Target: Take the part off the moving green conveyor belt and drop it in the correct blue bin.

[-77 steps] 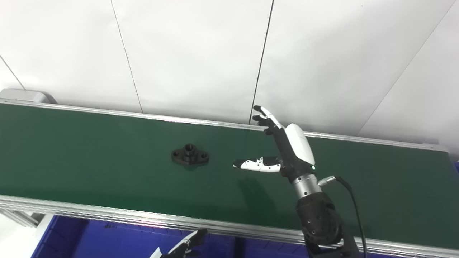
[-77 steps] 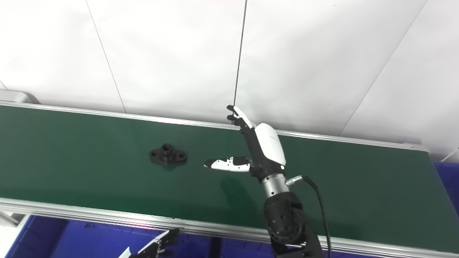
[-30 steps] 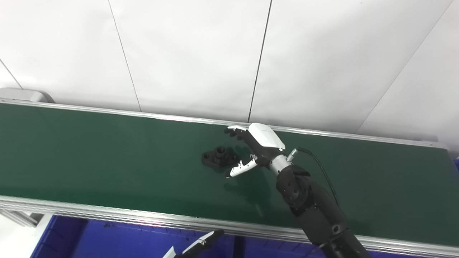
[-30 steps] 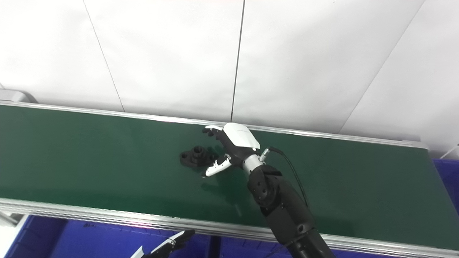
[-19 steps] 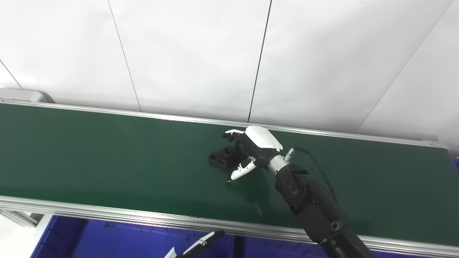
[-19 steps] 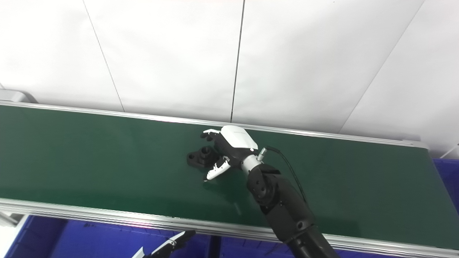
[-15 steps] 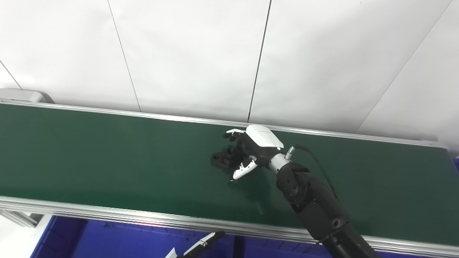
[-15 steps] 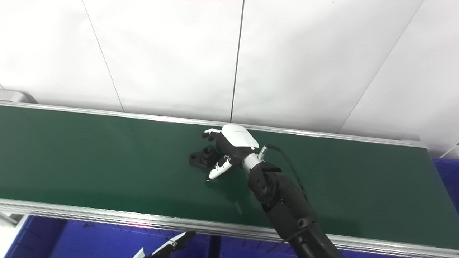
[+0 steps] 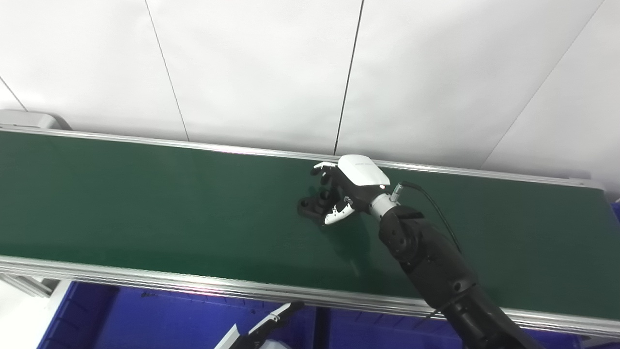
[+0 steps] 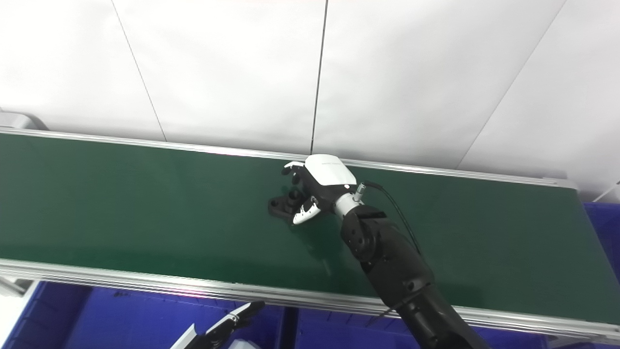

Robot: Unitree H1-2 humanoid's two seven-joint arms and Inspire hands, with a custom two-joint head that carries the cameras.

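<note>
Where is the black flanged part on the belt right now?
The black flanged part sits mid-belt on the green conveyor belt, nearer its far rail, with the right hand curled over its right end. It looks gripped, but not yet lifted.

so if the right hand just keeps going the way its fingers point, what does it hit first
The black part: the right hand points left along the green belt, fingers curled around it, likely touching already, though depth is unclear.
</note>
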